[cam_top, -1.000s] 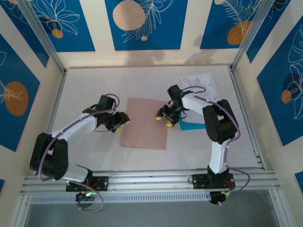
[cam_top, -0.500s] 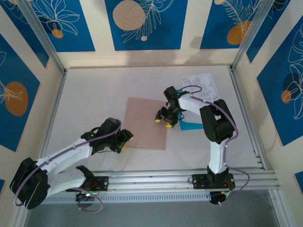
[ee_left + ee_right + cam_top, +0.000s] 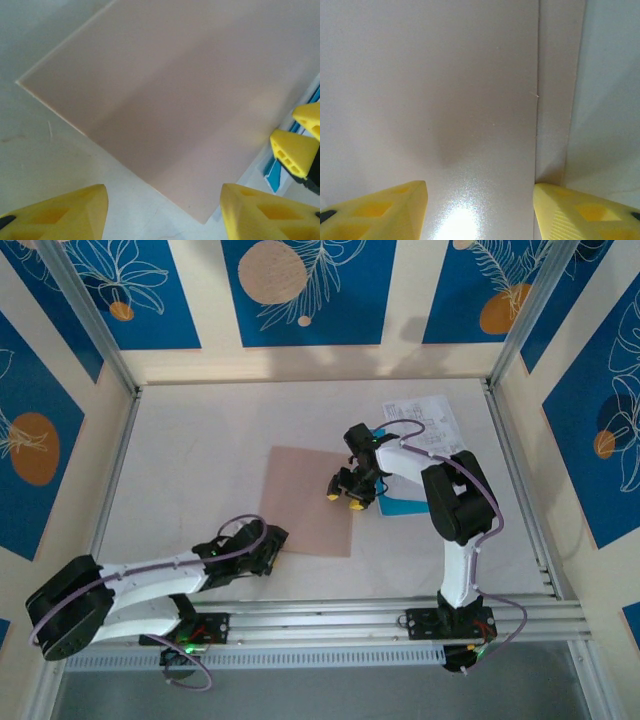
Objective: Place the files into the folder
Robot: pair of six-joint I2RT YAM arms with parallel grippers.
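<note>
pale grey bench (image 3: 190,450) stands inside cream walls with blue, leaf-patterned panels. at the near left corner of the folder (image 3: 305,502), the left hand (image 3: 266,546) sits low over the bench. its yellow fingers (image 3: 75,210) are spread well apart with nothing between them, and in the left wrist view one edge of the folder lies just ahead of the tips. the folder is pinkish-tan, closed and flat on the bench between the two arms. over the folder's right edge hovers the right hand (image 3: 345,499), its fingers parted and empty, pointing down at the card. the files lie outside the folder, to its right. the cyan sheet (image 3: 405,506) is just beside the folder's right edge, partly under the right arm. the white printed sheets (image 3: 425,415) are further back.
</note>
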